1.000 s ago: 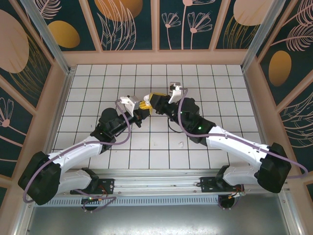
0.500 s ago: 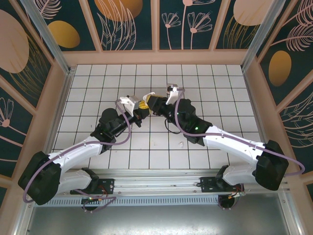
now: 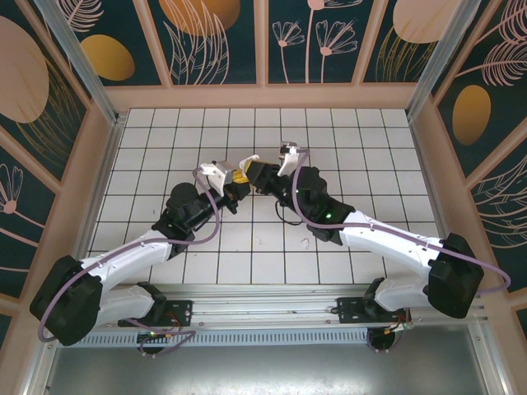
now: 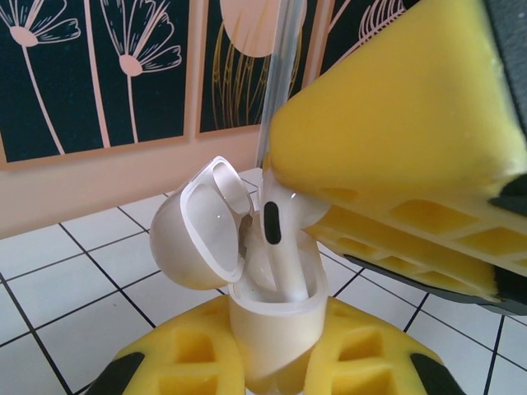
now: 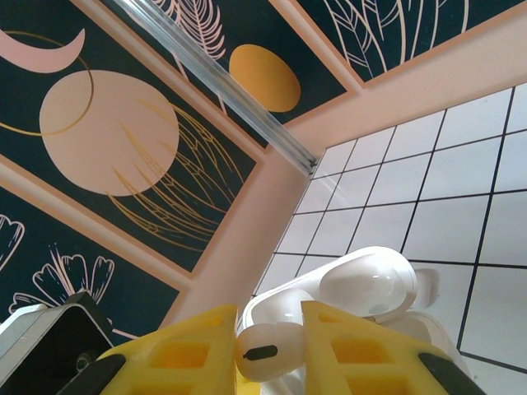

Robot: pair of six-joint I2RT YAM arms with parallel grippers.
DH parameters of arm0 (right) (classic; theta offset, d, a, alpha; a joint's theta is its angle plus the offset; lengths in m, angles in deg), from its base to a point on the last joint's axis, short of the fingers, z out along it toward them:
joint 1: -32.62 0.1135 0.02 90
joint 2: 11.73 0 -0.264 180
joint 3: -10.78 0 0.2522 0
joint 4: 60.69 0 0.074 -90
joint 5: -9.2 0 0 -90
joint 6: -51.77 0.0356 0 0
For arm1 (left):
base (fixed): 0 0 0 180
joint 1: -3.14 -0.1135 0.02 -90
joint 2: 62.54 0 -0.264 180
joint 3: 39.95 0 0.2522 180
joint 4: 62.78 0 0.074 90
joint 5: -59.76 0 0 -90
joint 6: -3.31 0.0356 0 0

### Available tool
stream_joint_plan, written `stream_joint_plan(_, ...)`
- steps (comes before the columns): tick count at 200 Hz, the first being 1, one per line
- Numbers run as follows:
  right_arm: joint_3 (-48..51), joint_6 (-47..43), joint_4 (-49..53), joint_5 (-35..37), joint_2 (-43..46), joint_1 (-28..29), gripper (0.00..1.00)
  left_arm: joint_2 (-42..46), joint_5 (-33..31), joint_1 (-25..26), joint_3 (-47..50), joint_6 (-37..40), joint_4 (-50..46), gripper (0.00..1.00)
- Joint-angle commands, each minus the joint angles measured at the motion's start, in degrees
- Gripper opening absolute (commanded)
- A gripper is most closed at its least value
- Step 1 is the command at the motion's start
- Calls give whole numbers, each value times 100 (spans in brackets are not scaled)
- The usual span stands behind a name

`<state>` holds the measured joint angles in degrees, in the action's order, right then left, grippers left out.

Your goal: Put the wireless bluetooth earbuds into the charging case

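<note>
We see the left gripper (image 4: 276, 355) clamped narrow, its yellow ribbed fingers (image 4: 177, 362) squeezing from both sides the lower body of a small white rounded plastic charging case (image 4: 276, 325), which stands upright between them. The case's domed lid (image 4: 202, 230) is flipped back to the left on its hinge, so the mouth faces up. The right gripper (image 5: 268, 352) pinches a small white plastic short-stemmed earbud (image 5: 262, 352) between its own yellow fingers (image 5: 362, 350), the jaws standing only as far apart as the earbud is thick. In the left wrist view that earbud hangs upright in the mouth of the charging case, with its stem down inside the rim and its head above the rim, tucked under the right gripper's yellow finger, which comes in from the upper right. The dark oval mark on the earbud faces the camera. In the top view the two grippers meet tip to tip over the middle of the white tiled floor (image 3: 370, 148), slightly toward the far side, the left arm reaching in from the near left and the right arm from the near right. A tiny white piece (image 3: 305, 243) lies on a tile near the right arm's forearm, too small for us to identify. Dark wall panels (image 3: 214, 41) painted with flowers and gold ovals enclose the floor.
</note>
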<state>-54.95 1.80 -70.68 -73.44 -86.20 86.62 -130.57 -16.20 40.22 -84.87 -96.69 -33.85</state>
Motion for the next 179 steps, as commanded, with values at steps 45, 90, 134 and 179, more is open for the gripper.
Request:
stream_joint_plan(45,119,356,579,-67,-108,193,23,263,-121,19,33,-66,391,0)
stream_joint_plan(90,111,376,705,-133,-40,183,24,323,-104,19,96,-29,570,0)
stream_joint_plan(134,125,245,867,-173,-6,238,26,383,-174,23,50,94,472,0)
stream_joint_plan(179,34,186,989,-125,-76,282,28,415,-192,23,31,132,426,0)
